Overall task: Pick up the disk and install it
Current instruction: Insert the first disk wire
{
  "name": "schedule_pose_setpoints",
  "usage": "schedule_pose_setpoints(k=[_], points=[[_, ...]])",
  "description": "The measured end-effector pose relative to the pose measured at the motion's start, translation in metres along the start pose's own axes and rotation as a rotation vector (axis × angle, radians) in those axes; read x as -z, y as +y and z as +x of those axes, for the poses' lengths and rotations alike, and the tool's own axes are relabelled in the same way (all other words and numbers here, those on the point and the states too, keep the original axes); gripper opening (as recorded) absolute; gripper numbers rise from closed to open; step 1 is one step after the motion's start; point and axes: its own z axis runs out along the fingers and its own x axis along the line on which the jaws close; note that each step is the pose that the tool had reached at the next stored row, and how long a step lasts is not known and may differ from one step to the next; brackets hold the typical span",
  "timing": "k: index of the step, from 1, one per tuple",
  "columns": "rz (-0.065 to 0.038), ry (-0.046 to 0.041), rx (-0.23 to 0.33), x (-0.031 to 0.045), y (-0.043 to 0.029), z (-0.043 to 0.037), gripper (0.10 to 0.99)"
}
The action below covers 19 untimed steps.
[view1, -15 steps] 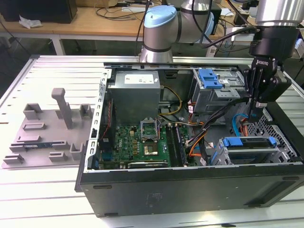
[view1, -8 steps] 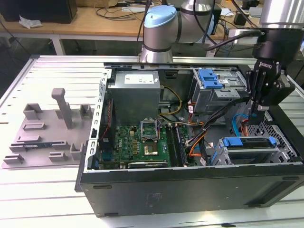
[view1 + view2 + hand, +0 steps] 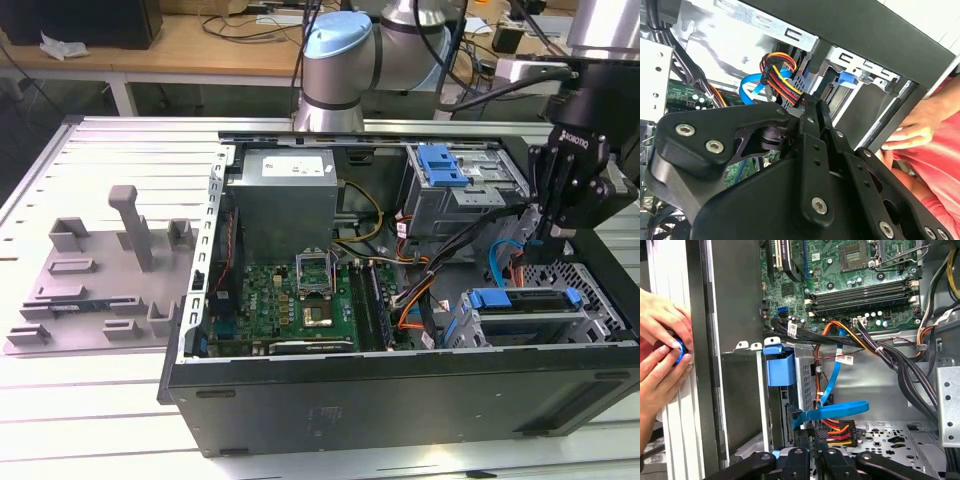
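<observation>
In an open computer case point(image 3: 400, 390), the gripper point(image 3: 541, 246), jaws pinched narrow, hangs just beside the disk point(image 3: 525, 300) seated in the lower drive cage point(image 3: 596, 290). Sideways drift could snag the blue cable point(image 3: 840, 410) close by.

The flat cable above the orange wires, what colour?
Flat cable is blue; first wrist view shows it best.

Just ahead of the gripper point(image 3: 548, 238) hang a blue data cable point(image 3: 835, 411) and red-yellow-orange power wires point(image 3: 839, 430). The green motherboard point(image 3: 262, 300) lies well off from it, with the grey power supply point(image 3: 285, 200) beyond.
</observation>
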Motion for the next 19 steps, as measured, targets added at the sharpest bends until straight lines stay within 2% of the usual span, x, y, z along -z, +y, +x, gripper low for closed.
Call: schedule_pose_setpoints(k=[4, 7, 8, 9, 10, 13, 14, 18, 19], points=[[-0.003, -0.0354, 0.000, 0.0009, -0.0010, 0.0064, 0.165], [-0.005, -0.0674, 0.001, 0.0008, -0.0016, 0.0112, 0.165], [-0.006, -0.0757, 0.001, 0.0006, -0.0018, 0.0125, 0.165], [-0.007, -0.0935, 0.001, 0.0000, -0.0021, 0.0161, 0.165], [-0.008, -0.1026, 0.001, -0.0005, -0.0023, 0.0183, 0.165], [-0.009, -0.1218, 0.001, -0.0024, -0.0028, 0.0244, 0.165], [-0.010, -0.1379, 0.002, -0.0042, -0.0033, 0.0298, 0.165], [-0.012, -0.1632, 0.002, -0.0070, -0.0041, 0.0385, 0.165], [-0.013, -0.1719, 0.002, -0.0076, -0.0044, 0.0409, 0.165]])
